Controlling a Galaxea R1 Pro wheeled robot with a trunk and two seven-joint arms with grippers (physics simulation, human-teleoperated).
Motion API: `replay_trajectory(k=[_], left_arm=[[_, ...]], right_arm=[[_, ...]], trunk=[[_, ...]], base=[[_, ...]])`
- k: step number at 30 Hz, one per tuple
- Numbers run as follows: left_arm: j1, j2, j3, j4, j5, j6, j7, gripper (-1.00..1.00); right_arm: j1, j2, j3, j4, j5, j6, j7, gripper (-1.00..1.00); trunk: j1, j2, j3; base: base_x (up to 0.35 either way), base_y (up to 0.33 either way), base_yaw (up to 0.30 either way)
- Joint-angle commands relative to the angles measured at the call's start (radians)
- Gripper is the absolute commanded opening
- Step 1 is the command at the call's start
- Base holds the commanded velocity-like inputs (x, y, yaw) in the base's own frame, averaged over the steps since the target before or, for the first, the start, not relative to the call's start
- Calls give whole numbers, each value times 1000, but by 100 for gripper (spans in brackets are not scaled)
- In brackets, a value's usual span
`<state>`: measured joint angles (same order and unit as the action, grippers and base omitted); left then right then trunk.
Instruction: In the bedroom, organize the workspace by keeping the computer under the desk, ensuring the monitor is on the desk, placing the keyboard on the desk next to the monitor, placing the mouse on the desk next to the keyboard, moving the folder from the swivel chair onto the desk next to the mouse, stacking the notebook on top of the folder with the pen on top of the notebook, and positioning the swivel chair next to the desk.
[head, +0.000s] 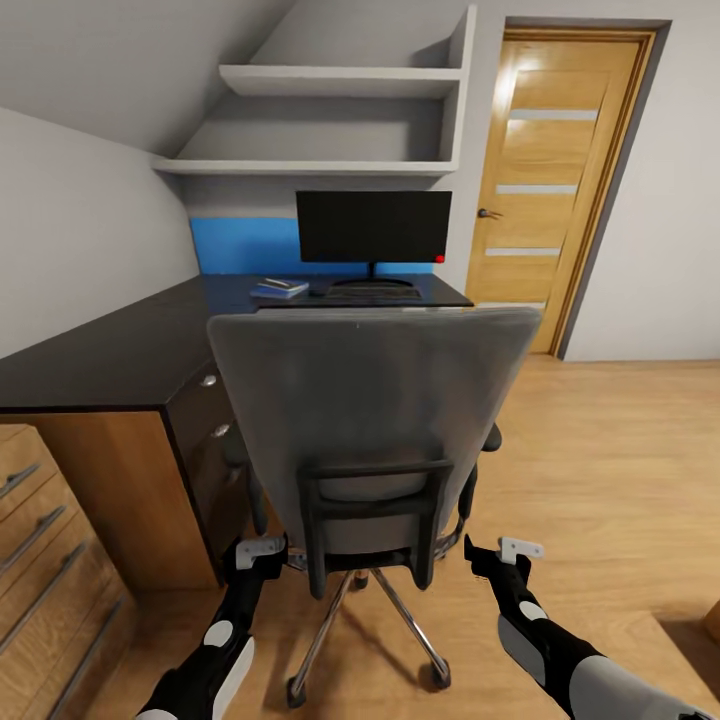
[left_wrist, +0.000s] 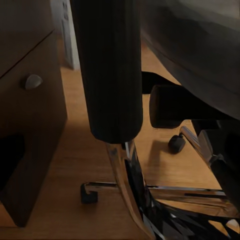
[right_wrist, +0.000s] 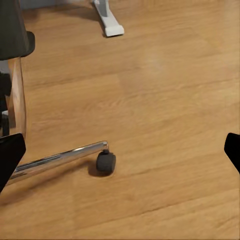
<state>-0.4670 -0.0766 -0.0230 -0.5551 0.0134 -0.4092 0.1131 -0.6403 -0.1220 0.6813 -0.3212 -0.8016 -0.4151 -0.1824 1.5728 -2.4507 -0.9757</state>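
Grey padded swivel chair (head: 370, 420) faces the glossy black desk (head: 110, 350); both claws, left gripper (head: 262, 556) unclear, right gripper (head: 500, 555) released, flank it, likely to push it closer.

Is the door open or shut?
Shut: the door sits flat in its frame, with no gap showing around it.

Head view behind swivel chair (head: 370, 420); wrists near its base.
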Motion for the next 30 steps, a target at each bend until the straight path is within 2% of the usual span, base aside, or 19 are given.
replay_trajectory(k=[1, 10, 30], left_arm=[[-1, 0, -3, 1, 2, -1, 5, 100], [-1, 0, -3, 1, 2, 3, 5, 100], [-1, 0, -3, 1, 2, 3, 5, 100]], right_arm=[[-1, -1, 12, -2, 2, -1, -5, 100], [-1, 0, 12, -2, 2, -1, -5, 100], [-1, 0, 12, -2, 2, -1, -5, 100]], trunk=[[0, 0, -1], [0, 0, 5], [0, 0, 5]], base=[[322, 0, 0], [322, 0, -90], [322, 0, -5]])
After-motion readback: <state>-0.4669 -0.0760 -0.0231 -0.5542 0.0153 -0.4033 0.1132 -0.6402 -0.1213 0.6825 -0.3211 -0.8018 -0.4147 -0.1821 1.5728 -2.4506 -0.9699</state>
